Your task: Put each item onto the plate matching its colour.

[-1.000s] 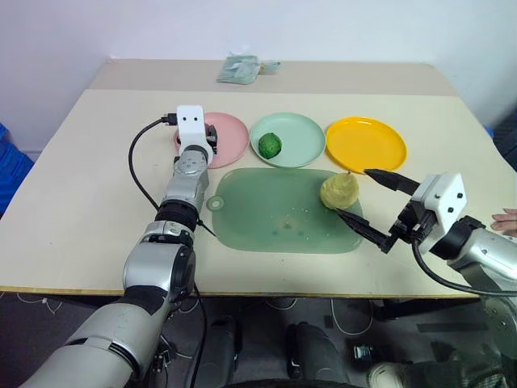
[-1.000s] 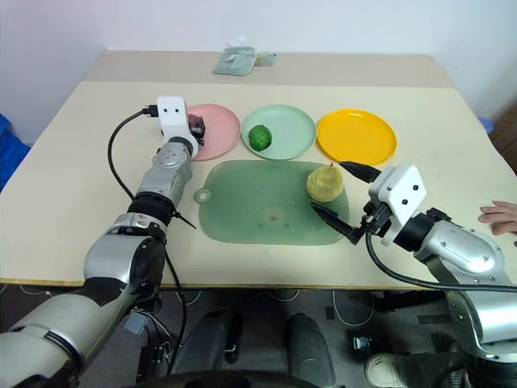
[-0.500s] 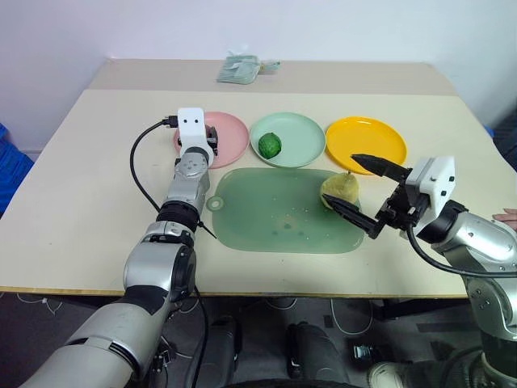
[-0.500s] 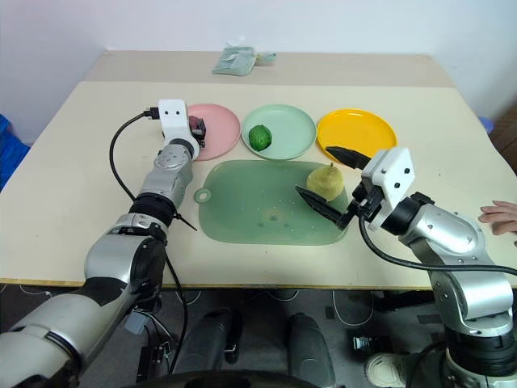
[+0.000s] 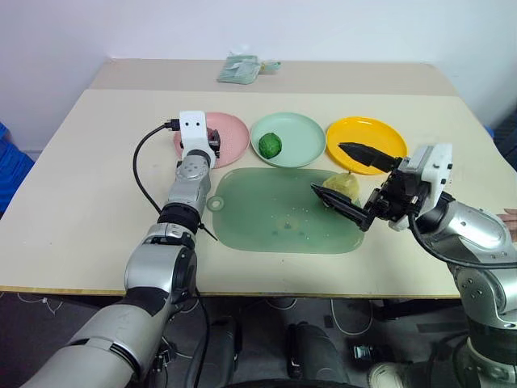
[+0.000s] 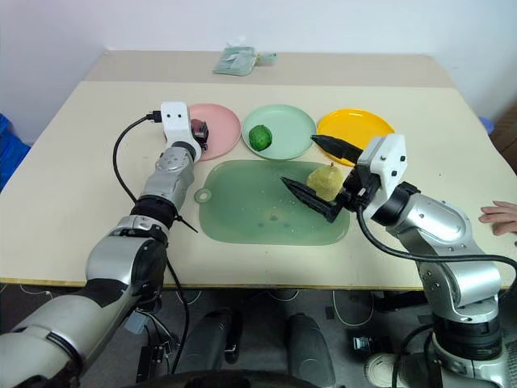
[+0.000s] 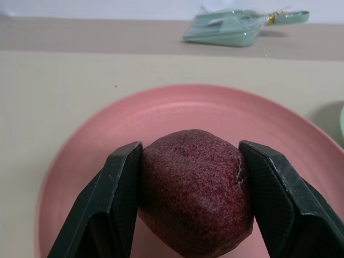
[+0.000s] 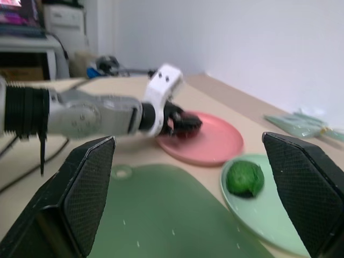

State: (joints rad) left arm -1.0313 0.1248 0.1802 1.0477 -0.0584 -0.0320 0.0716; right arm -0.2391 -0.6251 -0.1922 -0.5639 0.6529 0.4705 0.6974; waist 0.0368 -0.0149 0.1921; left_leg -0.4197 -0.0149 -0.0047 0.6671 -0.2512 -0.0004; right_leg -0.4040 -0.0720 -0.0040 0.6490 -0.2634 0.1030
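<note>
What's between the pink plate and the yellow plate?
In the left eye view, the round pale mint green plate sits between the pink plate and the bright yellow-orange plate, with the dark green bumpy ball on it.

Bright even light; right wrist view seemingly blurred.

Pink plate [image 5: 230, 137]: blocked from near side by left gripper [image 7: 188, 201], clamped on maroon oval [image 7: 194, 196] over plate's near part; far rim free. Yellow plate [image 5: 367, 139]: surface bare, but right gripper [image 5: 349, 179], fingers spread wide, hangs across its near edge, above yellow lump [image 5: 342, 186]. Cutting board [image 5: 275, 212]: left & mid portion open. Desk [image 5: 97, 178] wide open at left; folded packet [image 5: 239, 69] at far edge. Person's hand [image 6: 499, 217] at desk's right edge.
</note>
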